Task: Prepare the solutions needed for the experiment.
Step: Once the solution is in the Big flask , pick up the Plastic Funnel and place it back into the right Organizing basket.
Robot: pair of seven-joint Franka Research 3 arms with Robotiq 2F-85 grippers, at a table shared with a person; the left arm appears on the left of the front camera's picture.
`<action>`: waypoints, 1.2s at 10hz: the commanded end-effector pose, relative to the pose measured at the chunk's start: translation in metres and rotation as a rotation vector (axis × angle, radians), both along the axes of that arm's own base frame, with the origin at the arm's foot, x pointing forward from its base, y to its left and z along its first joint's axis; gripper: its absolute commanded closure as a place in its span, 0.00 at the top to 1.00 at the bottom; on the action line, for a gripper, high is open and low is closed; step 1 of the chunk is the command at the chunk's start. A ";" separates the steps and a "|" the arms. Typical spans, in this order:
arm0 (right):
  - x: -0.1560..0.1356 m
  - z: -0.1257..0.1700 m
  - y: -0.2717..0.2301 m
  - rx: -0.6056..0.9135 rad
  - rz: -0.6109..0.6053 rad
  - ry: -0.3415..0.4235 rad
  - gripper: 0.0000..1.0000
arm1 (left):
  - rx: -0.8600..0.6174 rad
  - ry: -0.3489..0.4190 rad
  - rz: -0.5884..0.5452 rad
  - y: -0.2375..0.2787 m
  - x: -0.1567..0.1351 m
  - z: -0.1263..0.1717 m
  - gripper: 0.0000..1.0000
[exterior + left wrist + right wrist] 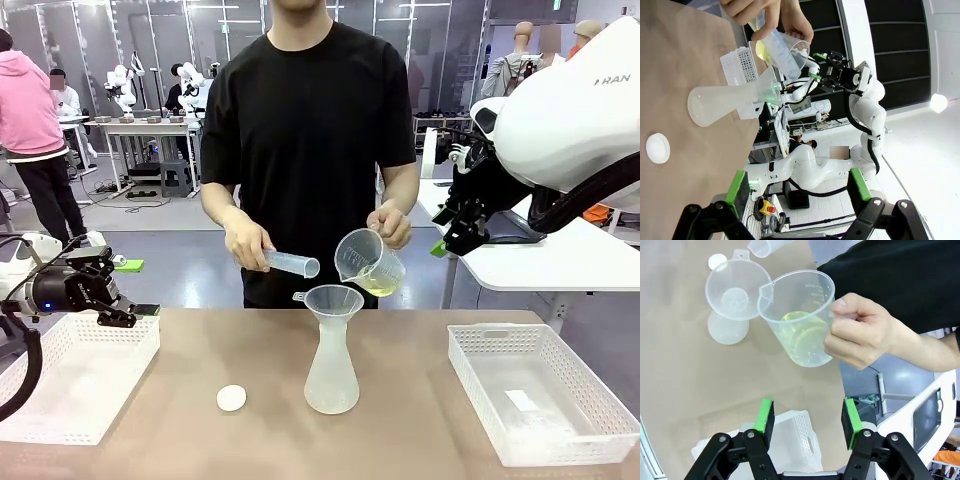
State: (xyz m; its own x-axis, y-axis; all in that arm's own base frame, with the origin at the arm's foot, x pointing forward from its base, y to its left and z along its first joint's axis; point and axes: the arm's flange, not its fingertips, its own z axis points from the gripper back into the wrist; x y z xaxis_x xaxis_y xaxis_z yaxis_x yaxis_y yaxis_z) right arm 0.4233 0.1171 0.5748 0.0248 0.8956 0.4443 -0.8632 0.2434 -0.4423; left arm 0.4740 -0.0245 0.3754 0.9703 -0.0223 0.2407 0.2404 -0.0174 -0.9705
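Note:
The solutions show as a shallow pale yellow layer (379, 288) in a clear measuring cup (368, 262) that the person's hand tilts beside the funnel (333, 299). In the right wrist view the liquid (802, 337) pools toward the cup's low side. The funnel sits in a frosted conical flask (331, 372) at the table's middle. The person's other hand holds a clear graduated cylinder (291, 263) level over the funnel. My left gripper (135, 315) hovers open above the left basket. My right gripper (450, 240) hangs open, raised at the far right, with the cup beyond its fingertips (765, 416).
A white round cap (231, 398) lies left of the flask. White mesh baskets stand at the table's left (60, 420) and right (480, 375). The person stands at the far edge. A white side table (560, 265) lies behind my right arm.

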 end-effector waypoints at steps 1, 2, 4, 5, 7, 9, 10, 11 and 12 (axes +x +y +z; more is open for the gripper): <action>0.009 -0.001 -0.002 0.017 -0.075 0.052 0.68 | -0.011 -0.003 0.013 -0.003 0.002 0.002 1.00; 0.018 0.000 -0.022 0.117 -0.257 0.171 0.68 | -0.011 -0.003 0.013 -0.003 0.002 0.002 1.00; 0.022 0.002 -0.056 0.325 -0.421 0.311 0.68 | -0.011 -0.003 0.013 -0.003 0.002 0.002 1.00; 0.027 -0.001 -0.073 0.412 -0.513 0.422 0.68 | -0.011 -0.003 0.013 -0.003 0.002 0.002 1.00; 0.036 -0.009 -0.098 0.630 -0.743 0.674 0.68 | -0.011 -0.003 0.013 -0.003 0.002 0.002 1.00; 0.036 -0.019 -0.110 0.754 -0.809 0.809 0.68 | -0.011 -0.003 0.013 -0.003 0.002 0.002 1.00; 0.035 -0.028 -0.115 0.797 -0.815 0.894 0.68 | -0.011 -0.003 0.013 -0.003 0.002 0.002 1.00; 0.036 -0.040 -0.121 0.849 -0.823 0.977 0.68 | -0.011 -0.003 0.013 -0.003 0.002 0.002 1.00; 0.035 -0.048 -0.125 0.905 -0.812 1.016 0.68 | -0.011 -0.003 0.013 -0.003 0.002 0.002 1.00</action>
State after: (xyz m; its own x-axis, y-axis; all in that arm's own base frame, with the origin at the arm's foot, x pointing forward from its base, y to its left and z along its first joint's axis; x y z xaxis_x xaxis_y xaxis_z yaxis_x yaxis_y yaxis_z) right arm 0.4577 -0.0043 0.5314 0.9458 0.0131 0.3246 -0.2503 0.6661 0.7026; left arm 0.4740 -0.0245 0.3755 0.9703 -0.0222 0.2407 0.2404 -0.0174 -0.9705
